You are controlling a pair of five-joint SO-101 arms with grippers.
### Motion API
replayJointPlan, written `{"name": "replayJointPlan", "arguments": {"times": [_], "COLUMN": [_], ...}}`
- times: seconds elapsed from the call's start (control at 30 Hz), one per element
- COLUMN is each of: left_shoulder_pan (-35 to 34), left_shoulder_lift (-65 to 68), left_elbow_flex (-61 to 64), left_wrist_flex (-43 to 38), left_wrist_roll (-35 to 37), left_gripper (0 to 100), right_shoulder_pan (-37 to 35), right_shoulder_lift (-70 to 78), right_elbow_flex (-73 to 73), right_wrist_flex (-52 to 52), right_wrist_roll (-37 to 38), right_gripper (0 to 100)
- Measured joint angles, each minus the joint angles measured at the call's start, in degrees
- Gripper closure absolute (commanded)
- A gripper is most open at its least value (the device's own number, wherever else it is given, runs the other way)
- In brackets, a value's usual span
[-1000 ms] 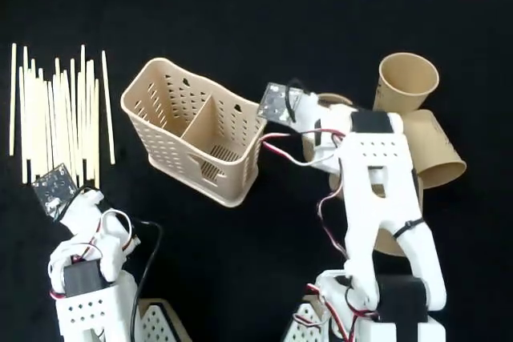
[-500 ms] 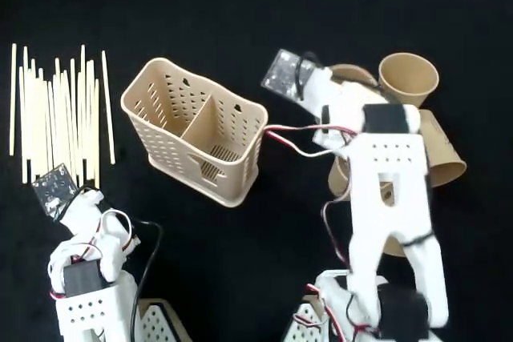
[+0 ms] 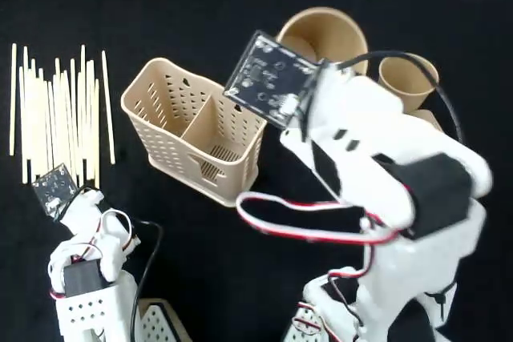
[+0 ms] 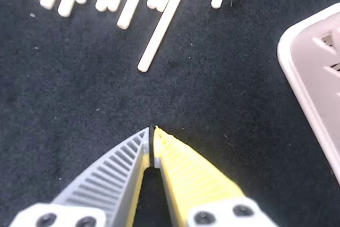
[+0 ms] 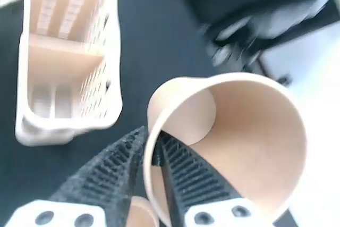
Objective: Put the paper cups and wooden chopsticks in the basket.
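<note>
transfer under way, taken view by view.

high view: the paper cup (image 3: 325, 34) hangs mouth-up just beyond the basket (image 3: 152, 94). a second ago the right arm lay low among the cups, and it has since risen toward the camera with this one, leaving another cup (image 3: 409, 79) on the table. chopsticks (image 3: 56, 110) and left arm are unchanged, and we see nothing in the basket's two compartments.

left wrist view: the left gripper (image 4: 153, 131) sits over black cloth with its fingers closed tip to tip on nothing. chopstick ends lie near ahead.

right wrist view: the right gripper (image 5: 152, 134) pinches the cup's wall, one finger inside and one outside, with the basket below. we judge the first cup secured. it now needs carrying over a compartment, and nothing is delivered yet.
</note>
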Motion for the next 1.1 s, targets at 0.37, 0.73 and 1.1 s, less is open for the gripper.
{"name": "replayJointPlan", "arguments": {"times": [0.37,0.73,1.1], "left_shoulder_pan": [0.0,0.0,0.0], "left_shoulder_lift": [0.0,0.0,0.0], "left_elbow_flex": [0.0,0.0,0.0], "left_wrist_flex": [0.0,0.0,0.0], "left_wrist_roll": [0.0,0.0,0.0], "left_gripper": [97,97,97], "right_shoulder_pan": [-10.6,-16.6,-16.6], "right_shoulder_lift": [4.4,4.5,4.5], "right_elbow_flex": [-1.6,9.8,20.8], "right_wrist_flex": [0.0,0.0,0.0], "right_wrist_roll": [-3.4,-3.4,-3.4], "right_gripper": [98.5,98.5,98.4]}}
